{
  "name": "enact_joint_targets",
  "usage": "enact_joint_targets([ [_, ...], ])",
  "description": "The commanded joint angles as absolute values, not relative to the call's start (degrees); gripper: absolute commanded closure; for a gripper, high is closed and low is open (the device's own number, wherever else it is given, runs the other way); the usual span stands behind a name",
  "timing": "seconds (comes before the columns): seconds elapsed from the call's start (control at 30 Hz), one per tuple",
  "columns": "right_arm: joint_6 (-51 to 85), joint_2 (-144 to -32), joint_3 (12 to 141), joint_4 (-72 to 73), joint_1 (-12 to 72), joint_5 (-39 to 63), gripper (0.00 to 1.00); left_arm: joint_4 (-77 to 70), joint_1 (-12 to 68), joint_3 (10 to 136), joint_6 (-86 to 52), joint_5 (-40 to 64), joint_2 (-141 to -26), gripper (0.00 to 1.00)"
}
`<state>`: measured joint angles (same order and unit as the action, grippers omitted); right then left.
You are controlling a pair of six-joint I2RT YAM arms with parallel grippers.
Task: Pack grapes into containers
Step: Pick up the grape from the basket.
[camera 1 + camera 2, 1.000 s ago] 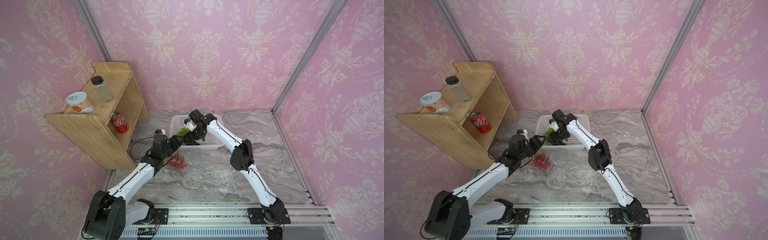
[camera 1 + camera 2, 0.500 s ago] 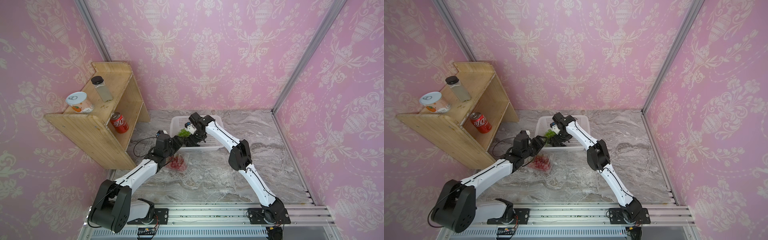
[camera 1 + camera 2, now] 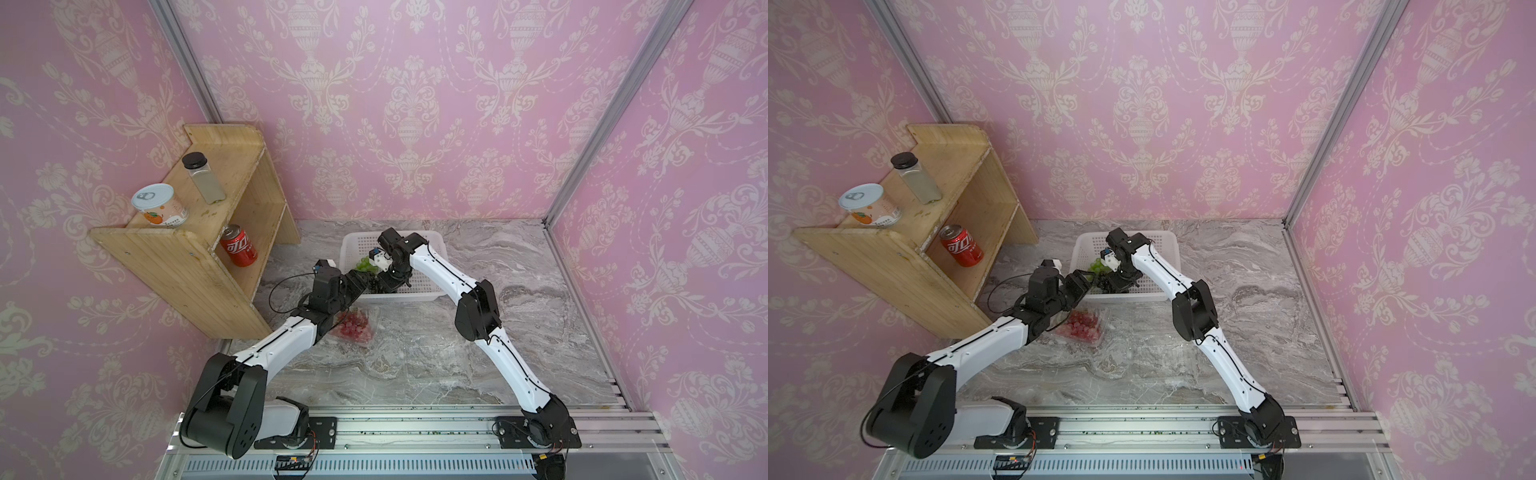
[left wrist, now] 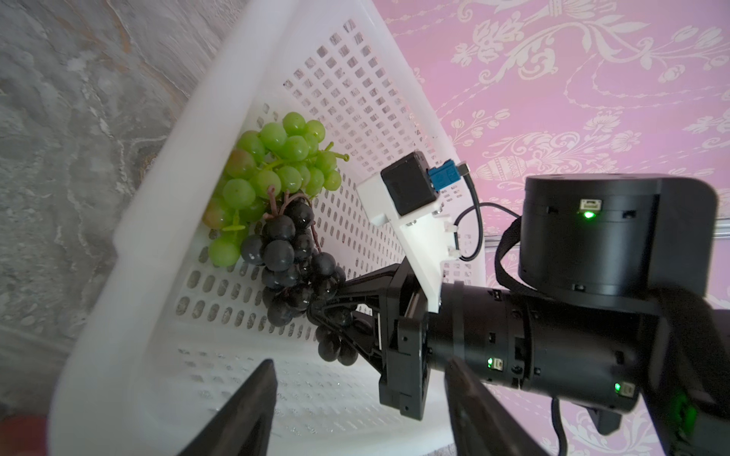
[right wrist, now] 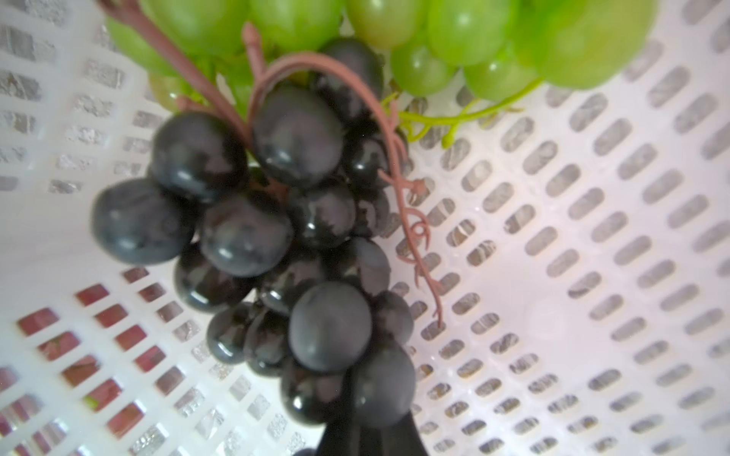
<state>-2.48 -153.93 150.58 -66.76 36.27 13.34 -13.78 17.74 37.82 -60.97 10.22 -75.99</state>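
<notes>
Basket: one green bunch (image 4: 276,166), one dark bunch (image 4: 288,252)

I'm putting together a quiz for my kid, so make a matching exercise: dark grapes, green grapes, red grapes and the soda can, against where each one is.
Things:
1 dark grapes
2 green grapes
3 red grapes
4 soda can

Places:
A in the clear container
B on the shelf, lower level
C lying loose in the white basket
D pinched by the right gripper

Pairs: 1-D, 2-C, 3-A, 4-B
</notes>
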Motion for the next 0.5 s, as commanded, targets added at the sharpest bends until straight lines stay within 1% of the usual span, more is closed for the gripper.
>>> enact_joint_targets([
  [0.0,0.3,-151.3,149.3,-64.4,35.1,14.8,1.00,-15.0,17.4,38.4,-61.2,10.0,-76.2,0.32],
  [0.17,3.1,-145.3,146.3,-60.3,33.3,16.8,1.00,-15.1,17.4,38.4,-61.1,10.1,-75.8,0.32],
  [0.33,3.6,-140.2,146.7,-60.6,32.7,17.2,1.00,-15.6,17.3,38.6,-61.0,10.4,-75.5,0.32],
  [0.47,3.7,-135.7,146.0,-61.9,32.7,15.5,1.00,-15.7,17.4,39.0,-60.8,10.5,-75.1,0.32],
])
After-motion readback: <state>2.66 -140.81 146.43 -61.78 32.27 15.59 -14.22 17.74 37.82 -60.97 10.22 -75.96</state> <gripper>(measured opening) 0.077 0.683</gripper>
